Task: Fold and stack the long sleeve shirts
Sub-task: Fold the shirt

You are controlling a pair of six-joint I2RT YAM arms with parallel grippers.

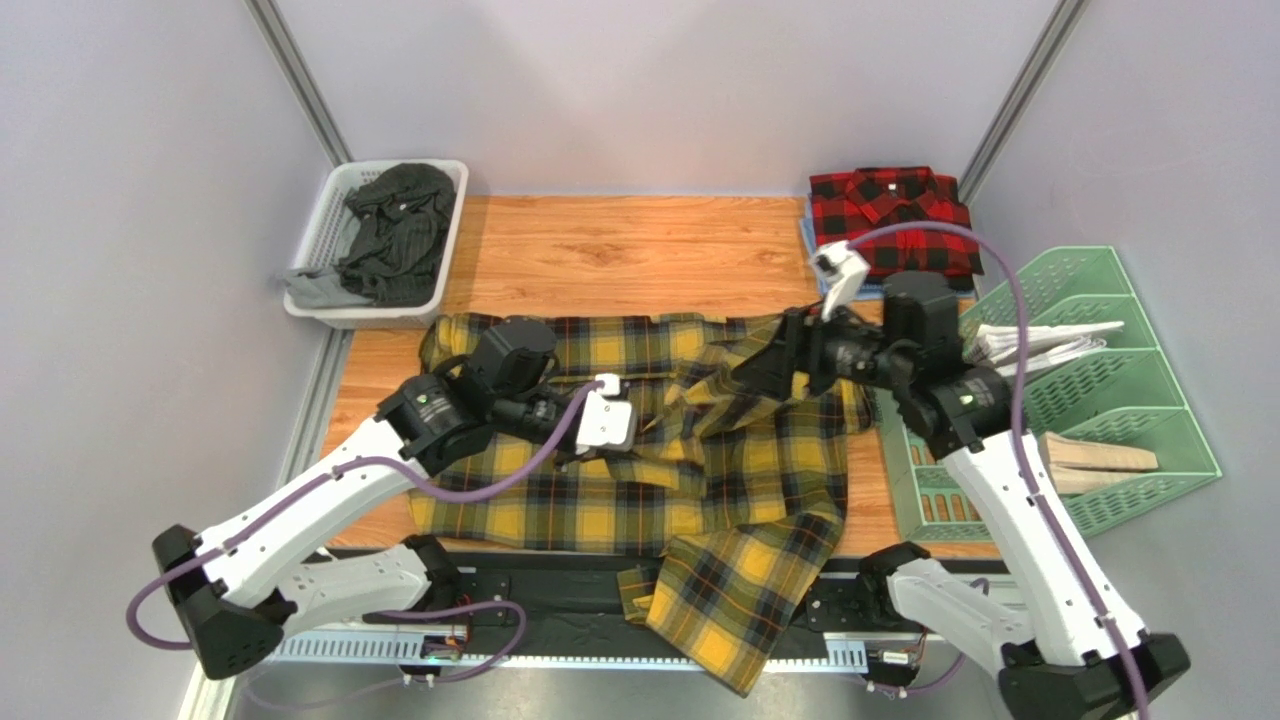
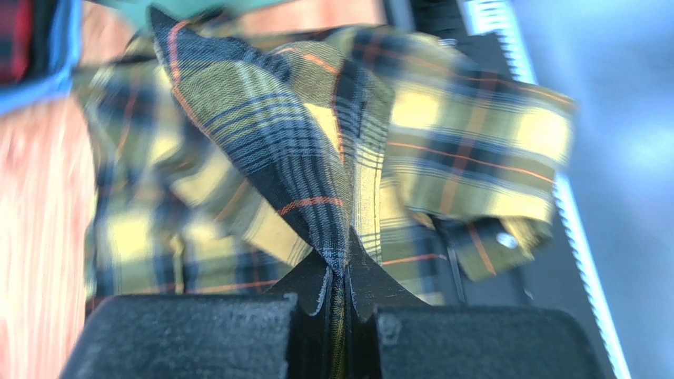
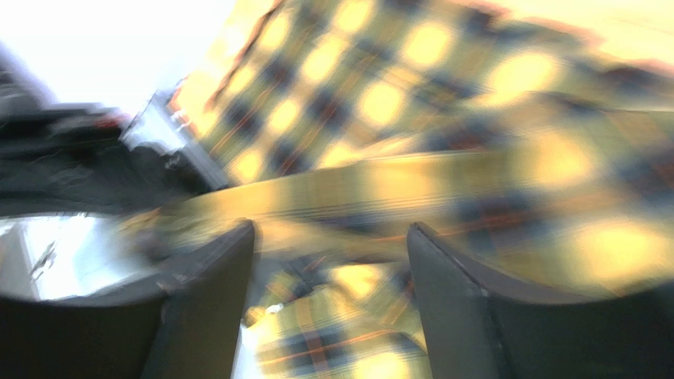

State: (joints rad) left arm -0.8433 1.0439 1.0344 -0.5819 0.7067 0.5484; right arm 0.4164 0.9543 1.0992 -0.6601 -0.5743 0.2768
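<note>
The yellow plaid long sleeve shirt (image 1: pixel 601 503) lies rumpled across the middle of the table, with one sleeve hanging over the near edge. My left gripper (image 1: pixel 649 405) is over its middle. In the left wrist view, the left gripper (image 2: pixel 346 264) is shut on a raised fold of the yellow shirt (image 2: pixel 467 142). My right gripper (image 1: pixel 762 365) hovers at the shirt's bunched right side. In the blurred right wrist view, the right gripper (image 3: pixel 331 237) has its jaws apart, with only the yellow cloth (image 3: pixel 380 103) beyond them. The red plaid long sleeve shirt (image 1: pixel 887 210) lies folded at the back right.
A white basket (image 1: pixel 325 233) holding dark clothes stands at the back left. A green slotted rack (image 1: pixel 1120 383) with papers and wooden pieces stands at the right edge. Bare wooden tabletop (image 1: pixel 631 248) shows behind the yellow shirt. Grey walls enclose the table.
</note>
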